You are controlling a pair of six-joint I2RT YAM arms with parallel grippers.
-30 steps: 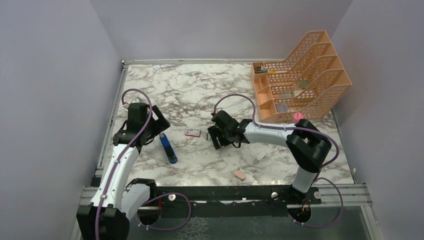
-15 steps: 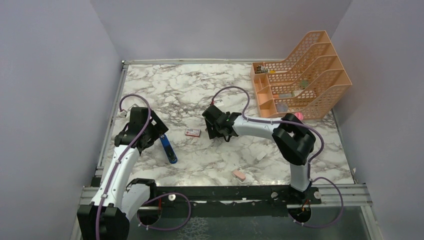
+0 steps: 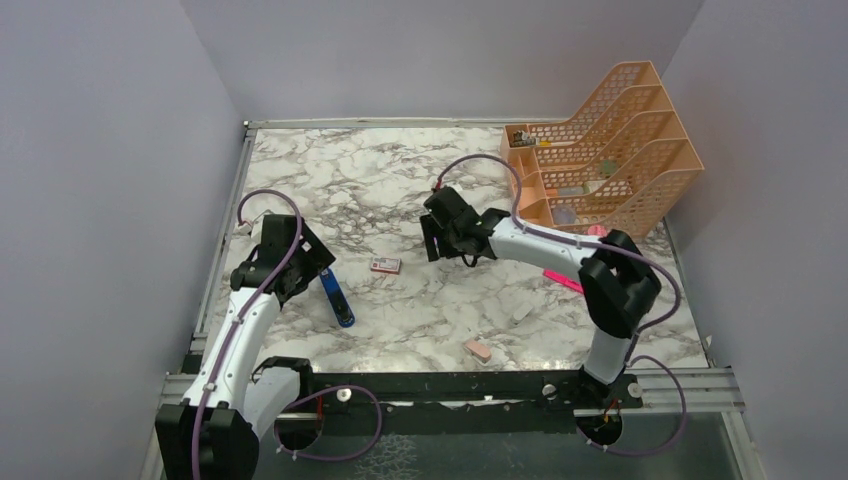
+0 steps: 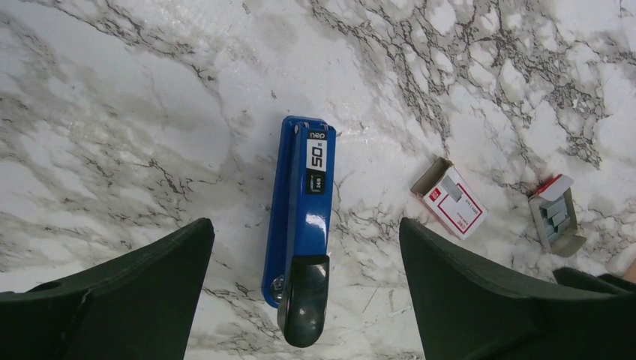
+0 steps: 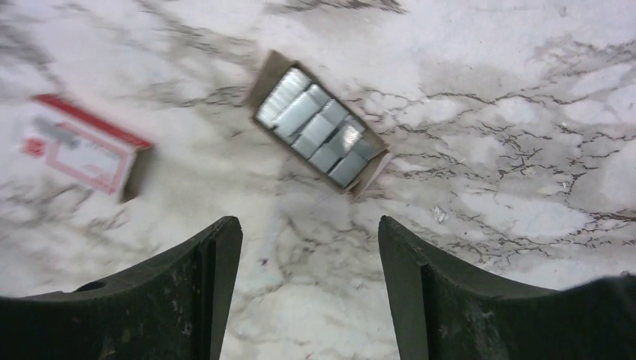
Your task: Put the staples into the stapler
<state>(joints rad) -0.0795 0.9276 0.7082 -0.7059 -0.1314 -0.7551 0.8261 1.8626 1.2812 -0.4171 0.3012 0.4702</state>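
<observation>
The blue stapler (image 4: 304,217) lies flat on the marble with its black end (image 4: 303,307) nearest the camera. My left gripper (image 4: 305,229) hovers above it, open wide, one finger on each side and touching nothing. In the top view the stapler (image 3: 337,297) lies just right of the left gripper (image 3: 312,268). The staples are in two parts: a grey tray of silvery strips (image 5: 319,131) and a pink-and-white box sleeve (image 5: 82,154). My right gripper (image 5: 307,225) is open and empty, just short of the tray. In the top view the sleeve (image 3: 385,265) lies left of the right gripper (image 3: 430,240).
A pink highlighter (image 3: 563,280) lies beside the right forearm. A salmon eraser (image 3: 478,350) sits near the front edge. An orange desk organizer (image 3: 600,150) fills the far right corner. Walls close in the left, back and right sides.
The right gripper swung away from the front edge, still moving over the staple tray, and uncovered the pink highlighter. The left arm shifted slightly nearer the stapler and its jaws widened a little.
</observation>
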